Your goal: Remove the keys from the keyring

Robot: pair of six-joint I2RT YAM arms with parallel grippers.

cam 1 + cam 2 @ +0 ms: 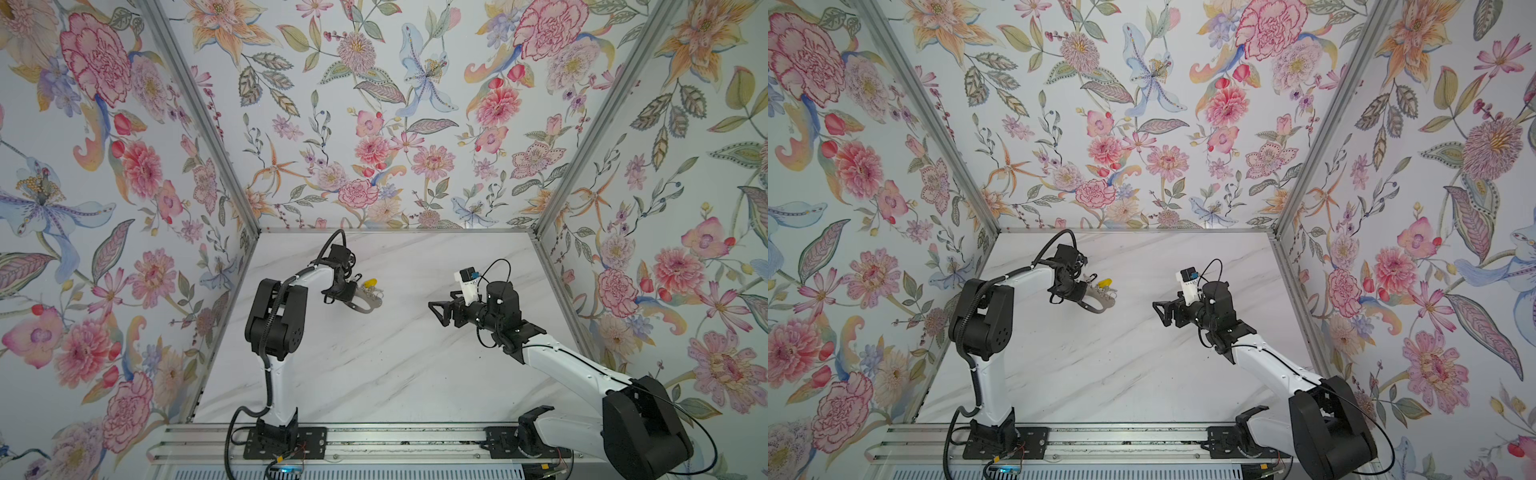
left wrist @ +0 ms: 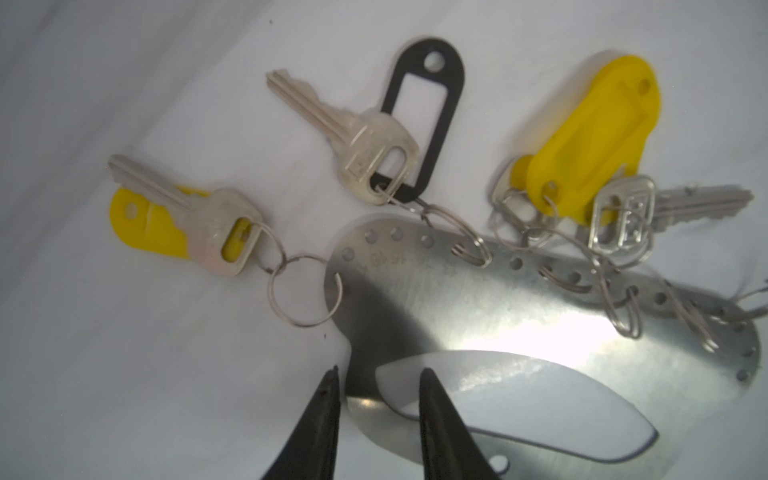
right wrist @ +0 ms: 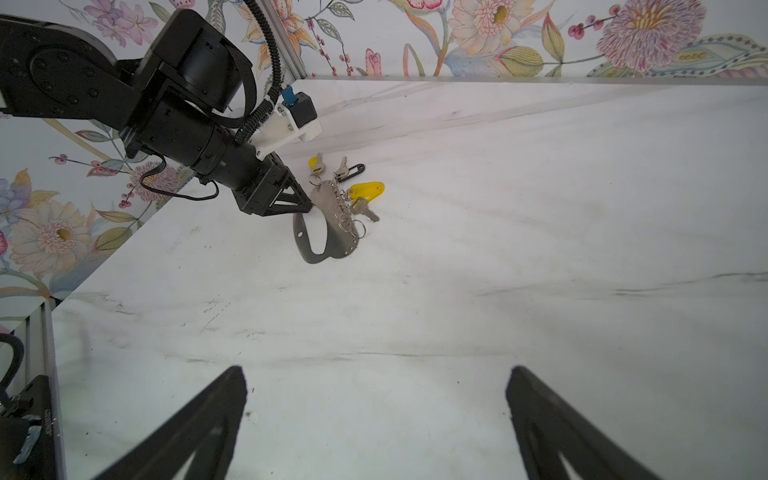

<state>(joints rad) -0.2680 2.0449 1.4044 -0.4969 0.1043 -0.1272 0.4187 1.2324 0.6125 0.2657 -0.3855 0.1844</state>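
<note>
The big flat grey metal keyring (image 2: pixel 498 307) is on the white marble-look table (image 1: pixel 374 374), toward the back and on the left in both top views. The small silver keys (image 2: pixel 361 145) lie on the table beside it. Each one is hooked on by a thin wire ring (image 2: pixel 271 291) through a little hole along its edge. Some keys have yellow plastic tags (image 2: pixel 582 124), and one has a black tag (image 2: pixel 455 99) with a clear window. The left gripper (image 2: pixel 378 372) is right at the keyring, by its big long hole. Its jaws are only a little way apart, with the thin side of the keyring between them, but I cannot tell if they pinch it. The right gripper (image 1: pixel 436 316) hangs over the bare table, well apart from the keys. Its jaws are spread wide and hold nothing.
</note>
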